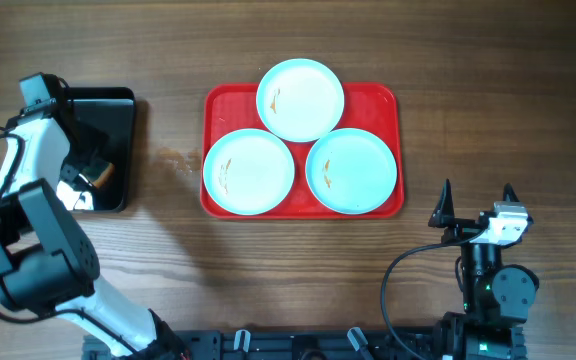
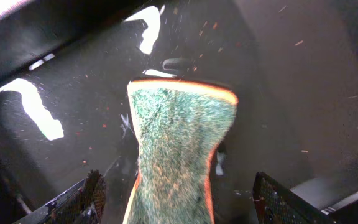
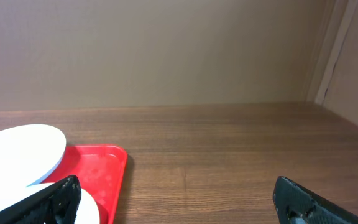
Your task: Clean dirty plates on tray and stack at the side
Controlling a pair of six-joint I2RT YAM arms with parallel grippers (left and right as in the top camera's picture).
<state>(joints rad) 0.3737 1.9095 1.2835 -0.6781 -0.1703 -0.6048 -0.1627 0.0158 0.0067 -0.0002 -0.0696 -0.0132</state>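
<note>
Three pale plates lie on the red tray (image 1: 376,98): one at the back (image 1: 301,98), one front left (image 1: 249,171), one front right (image 1: 352,170). Each carries a small orange smear. My left gripper (image 1: 90,180) hangs over the black tray (image 1: 118,110). In the left wrist view it (image 2: 178,186) stands open around a green sponge (image 2: 179,137) with an orange edge, with a gap on both sides. My right gripper (image 1: 476,200) is open and holds nothing, just right of the red tray's front corner. The right wrist view shows the tray (image 3: 104,165) and a plate (image 3: 17,152) at its left.
The black tray's floor (image 2: 278,81) is wet and speckled with crumbs. Bare wooden table (image 3: 229,162) stretches ahead of the right gripper (image 3: 176,199), with a wall behind. Arm bases and cables sit along the table's front edge (image 1: 398,270).
</note>
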